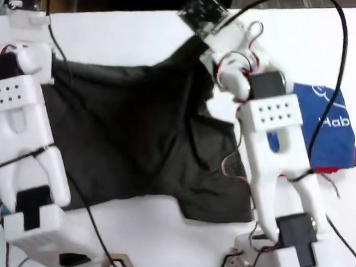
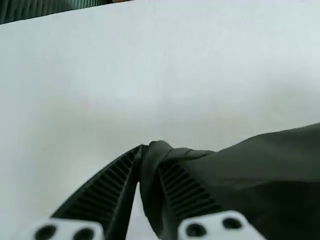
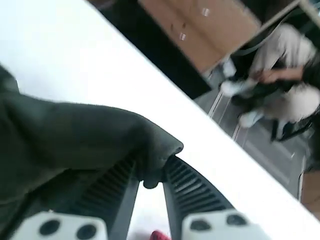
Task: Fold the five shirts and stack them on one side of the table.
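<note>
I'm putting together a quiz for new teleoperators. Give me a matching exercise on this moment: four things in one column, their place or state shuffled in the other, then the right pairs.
Things
1. dark shirt
2. blue shirt
3. red garment
4. left end effector

Places or states
A. peeks out as a thin edge from under a folded one
B. shut on a pinch of dark fabric
C. spread out wide, not yet folded
D. folded, lying on top of another garment

Pairs: 1-C, 2-D, 3-A, 4-B
</note>
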